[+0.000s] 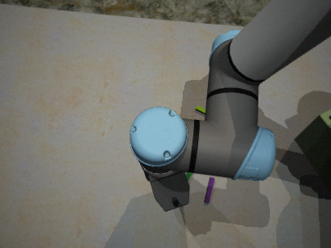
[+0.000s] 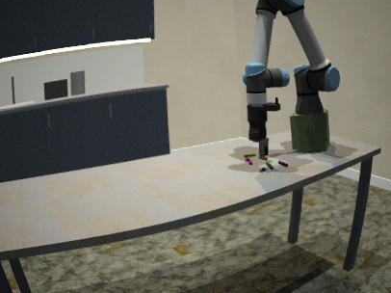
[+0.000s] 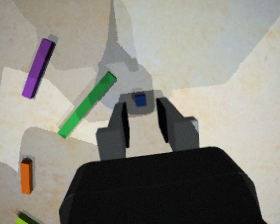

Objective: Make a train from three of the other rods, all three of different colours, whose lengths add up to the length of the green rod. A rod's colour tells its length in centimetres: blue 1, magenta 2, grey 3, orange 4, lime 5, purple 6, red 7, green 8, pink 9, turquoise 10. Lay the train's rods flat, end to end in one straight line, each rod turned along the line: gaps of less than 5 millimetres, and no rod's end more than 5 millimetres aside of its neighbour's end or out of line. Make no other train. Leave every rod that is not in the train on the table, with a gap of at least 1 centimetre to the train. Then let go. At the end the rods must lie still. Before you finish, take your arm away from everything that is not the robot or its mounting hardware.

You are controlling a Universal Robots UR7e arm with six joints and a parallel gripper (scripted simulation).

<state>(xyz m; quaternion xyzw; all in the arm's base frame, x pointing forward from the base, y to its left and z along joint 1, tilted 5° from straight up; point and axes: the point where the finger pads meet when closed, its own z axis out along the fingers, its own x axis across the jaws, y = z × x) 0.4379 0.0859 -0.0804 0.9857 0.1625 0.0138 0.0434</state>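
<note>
Blue rod lies on the table just beyond my gripper, centred on the gap between the part-open, empty fingers, with the green rod's upper end close beside it.

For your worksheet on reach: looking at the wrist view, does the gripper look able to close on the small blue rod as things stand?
Probably yes. The gripper is open and holds nothing, and the blue rod lies on the table just beyond its fingertips, in line with the gap. The green rod lies off to one side, apart from it, so nothing blocks the way.
</note>
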